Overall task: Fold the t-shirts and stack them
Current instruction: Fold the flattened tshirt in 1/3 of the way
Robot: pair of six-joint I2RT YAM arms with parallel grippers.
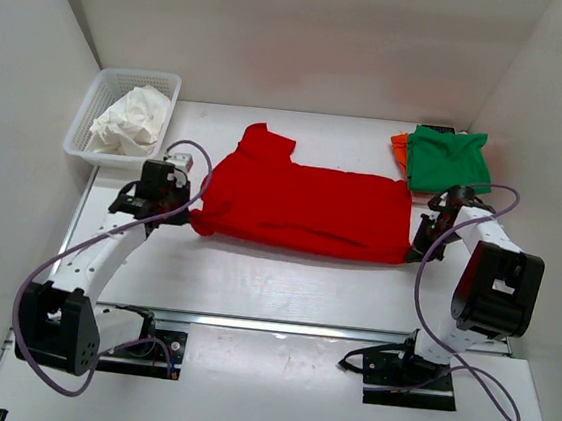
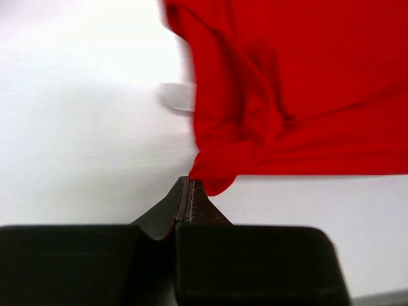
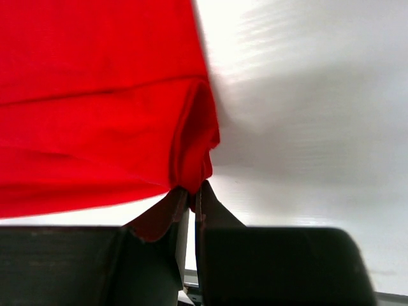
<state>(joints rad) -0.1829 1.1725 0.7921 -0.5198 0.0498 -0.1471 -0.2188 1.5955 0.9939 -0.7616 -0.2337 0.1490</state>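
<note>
A bright red t-shirt (image 1: 302,203) hangs stretched sideways between my two grippers, a little above the table, with one sleeve pointing to the back. My left gripper (image 1: 191,221) is shut on its near left corner; in the left wrist view the jaws (image 2: 189,186) are pressed together with red cloth (image 2: 306,83) bunched at their tip. My right gripper (image 1: 412,253) is shut on the near right corner, and the right wrist view shows a fold of the red shirt (image 3: 89,95) pinched between the fingertips (image 3: 196,190). A folded green t-shirt (image 1: 450,160) lies on an orange one (image 1: 398,147) at the back right.
A white plastic basket (image 1: 97,91) holding crumpled white cloth (image 1: 129,122) stands at the back left. White walls close in the table (image 1: 274,280) on three sides. Purple cables loop from both arms near the front edge.
</note>
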